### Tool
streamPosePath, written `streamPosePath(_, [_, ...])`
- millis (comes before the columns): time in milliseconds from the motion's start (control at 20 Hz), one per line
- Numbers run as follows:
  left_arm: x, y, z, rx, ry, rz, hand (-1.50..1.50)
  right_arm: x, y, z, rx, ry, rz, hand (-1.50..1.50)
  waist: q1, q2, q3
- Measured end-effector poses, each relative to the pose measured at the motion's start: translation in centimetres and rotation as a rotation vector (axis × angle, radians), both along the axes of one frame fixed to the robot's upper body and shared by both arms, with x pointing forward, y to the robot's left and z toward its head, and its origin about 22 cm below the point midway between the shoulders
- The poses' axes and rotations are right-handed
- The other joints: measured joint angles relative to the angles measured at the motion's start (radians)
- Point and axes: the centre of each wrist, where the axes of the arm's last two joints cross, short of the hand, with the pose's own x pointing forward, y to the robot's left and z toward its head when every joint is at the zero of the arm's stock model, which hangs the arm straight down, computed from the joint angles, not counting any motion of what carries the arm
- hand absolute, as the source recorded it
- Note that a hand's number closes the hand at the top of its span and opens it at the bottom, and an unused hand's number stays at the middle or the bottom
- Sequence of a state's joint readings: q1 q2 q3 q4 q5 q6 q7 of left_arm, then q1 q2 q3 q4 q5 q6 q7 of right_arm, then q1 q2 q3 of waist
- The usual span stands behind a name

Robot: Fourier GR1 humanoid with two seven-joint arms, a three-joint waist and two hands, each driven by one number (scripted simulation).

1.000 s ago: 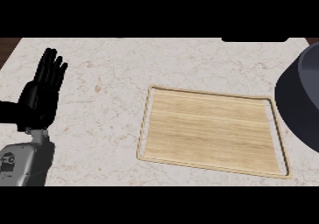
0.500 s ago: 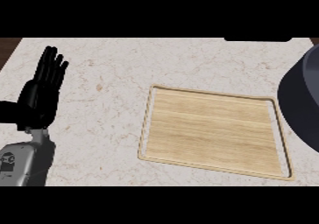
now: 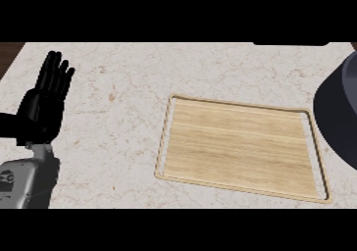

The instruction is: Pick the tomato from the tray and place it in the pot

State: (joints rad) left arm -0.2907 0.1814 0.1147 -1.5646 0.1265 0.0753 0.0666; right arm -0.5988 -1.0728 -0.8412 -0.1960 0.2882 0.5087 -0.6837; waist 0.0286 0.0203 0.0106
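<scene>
A light wooden tray (image 3: 243, 146) lies on the speckled counter, right of centre, with nothing on it. At the right edge bulges the dark grey pot (image 3: 343, 117), only partly in view; only a sliver of its inside wall shows. No tomato shows anywhere. My left hand (image 3: 42, 109) rests at the left edge, open with fingers straight and pointing away, well left of the tray. My right hand is out of view.
The pale marble counter (image 3: 116, 88) stretches between my left hand and the tray. A dark wooden strip (image 3: 6, 54) borders the counter's far left corner.
The pot's dark shape at the right edge has shifted slightly in the view. The left hand and the tray keep their places.
</scene>
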Motion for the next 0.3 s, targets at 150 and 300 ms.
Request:
streamPosePath(150, [0.1,-0.1,0.1,0.002,-0.003,0.001,0.00,-0.8,-0.5,0.4,0.005,-0.002,-0.017,-1.50,-0.001,0.001,0.002])
streamPosePath(300, [0.0,0.2,0.0,0.000,-0.005,0.004,0.00,-1.7,-1.0,0.8,0.005,-0.007,-0.035,-1.50,0.000,0.003,0.004])
